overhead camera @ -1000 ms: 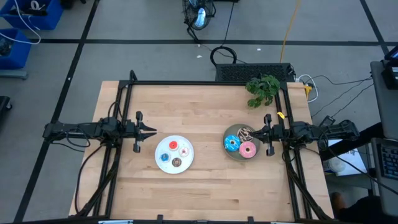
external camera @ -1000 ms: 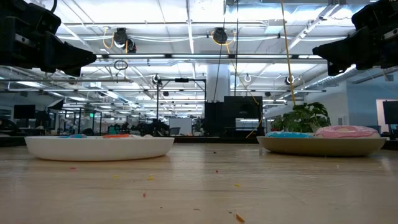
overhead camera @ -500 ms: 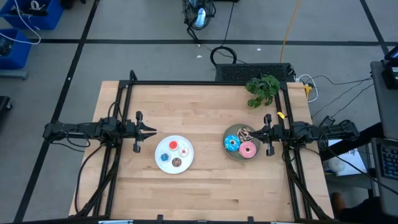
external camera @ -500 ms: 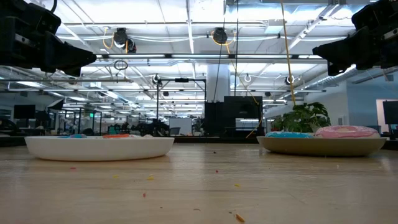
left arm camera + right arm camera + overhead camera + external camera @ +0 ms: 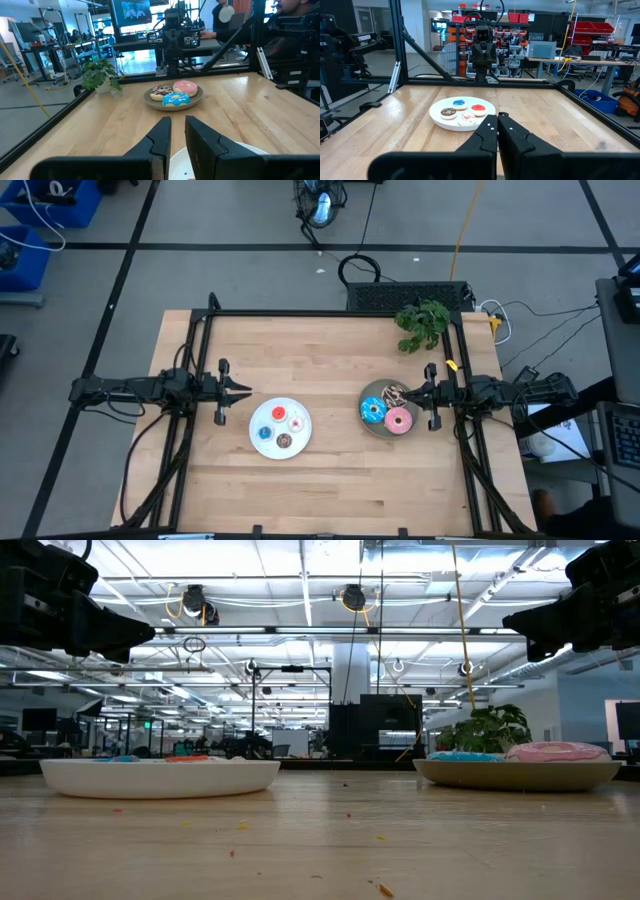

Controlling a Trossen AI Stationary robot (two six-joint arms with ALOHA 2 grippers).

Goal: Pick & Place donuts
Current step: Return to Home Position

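Every donut sits on a plate, and both arms hang empty.

The big blue donut (image 5: pixel 372 412), pink donut (image 5: pixel 398 421) and sprinkled brown donut (image 5: pixel 394 393) lie close together on the grey plate (image 5: pixel 366 394). The tiny red donut (image 5: pixel 278 414), pink-white donut (image 5: pixel 296 422), tiny blue donut (image 5: pixel 264 432) and tiny brown donut (image 5: pixel 284 442) lie on the white plate (image 5: pixel 303 438), on the wooden surface (image 5: pixel 330 350). The right pincer (image 5: pixel 411 392), pressed together, hovers over the grey plate's edge. The left pincer (image 5: pixel 245 391), spread a little and holding nothing, hovers beside the white plate. If an arm dips low while pulling away, it could bump a plate and spill donuts.
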